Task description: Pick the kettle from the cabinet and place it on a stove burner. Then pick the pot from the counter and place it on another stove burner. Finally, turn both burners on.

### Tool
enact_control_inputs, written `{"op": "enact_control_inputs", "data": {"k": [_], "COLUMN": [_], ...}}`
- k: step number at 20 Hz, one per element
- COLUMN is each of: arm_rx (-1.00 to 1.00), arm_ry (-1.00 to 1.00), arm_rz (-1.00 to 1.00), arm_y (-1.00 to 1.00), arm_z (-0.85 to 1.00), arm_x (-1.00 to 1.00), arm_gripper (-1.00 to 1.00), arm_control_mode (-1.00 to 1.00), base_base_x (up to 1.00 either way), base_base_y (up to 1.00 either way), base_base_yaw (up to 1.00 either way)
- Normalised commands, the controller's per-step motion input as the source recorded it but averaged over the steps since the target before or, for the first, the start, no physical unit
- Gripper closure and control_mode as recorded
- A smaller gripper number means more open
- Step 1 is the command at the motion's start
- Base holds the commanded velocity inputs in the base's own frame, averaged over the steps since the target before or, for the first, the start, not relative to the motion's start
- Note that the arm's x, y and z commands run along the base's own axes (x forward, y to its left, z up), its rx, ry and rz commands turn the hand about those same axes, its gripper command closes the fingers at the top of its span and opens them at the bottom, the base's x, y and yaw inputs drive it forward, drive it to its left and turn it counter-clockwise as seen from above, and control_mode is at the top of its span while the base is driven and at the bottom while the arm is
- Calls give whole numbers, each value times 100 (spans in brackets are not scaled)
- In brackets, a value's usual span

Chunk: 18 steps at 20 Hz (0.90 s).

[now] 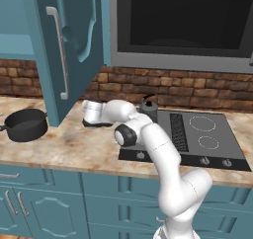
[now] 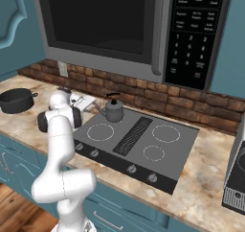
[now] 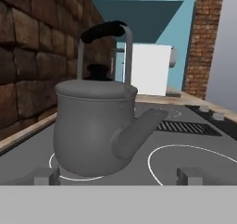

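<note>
The grey kettle (image 3: 95, 130) with a black-topped bail handle stands upright on the back-left stove burner (image 3: 58, 172). It is also seen as the kettle (image 1: 148, 107) and the kettle (image 2: 114, 110). My gripper (image 3: 118, 177) is open, low over the cooktop, just left of the kettle, with nothing between its fingers (image 3: 46, 176). The hand (image 2: 83, 101) hangs beside the kettle. The dark pot (image 1: 24, 124) sits on the marbled counter (image 1: 74, 144) far to the left, as does the pot (image 2: 16, 100). The cabinet door (image 1: 64, 45) hangs open above it.
Free burners (image 2: 100, 132), (image 2: 165, 133), (image 2: 153, 153) are marked on the cooktop, with knobs (image 2: 130, 168) along its front. A microwave (image 2: 119, 25) hangs over the stove before a brick backsplash (image 1: 188, 90). A dark appliance (image 2: 235, 178) stands at the far right.
</note>
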Motion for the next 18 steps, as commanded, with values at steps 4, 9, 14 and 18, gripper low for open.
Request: {"op": "enact_control_inputs", "data": {"k": [4, 9, 14, 18], "arm_rx": [0, 0, 0, 0], "arm_ry": [-6, -9, -10, -13], "arm_rz": [0, 0, 0, 0], "arm_y": [1, 0, 0, 0], "arm_z": [21, 20, 13, 14], "arm_x": [-37, -40, -41, -47], "arm_gripper": [-100, -100, -100, -100], "arm_control_mode": [-100, -100, -100, -100], "base_base_x": [0, 0, 0, 0], "base_base_y": [0, 0, 0, 0], "base_base_yaw": [0, 0, 0, 0]}}
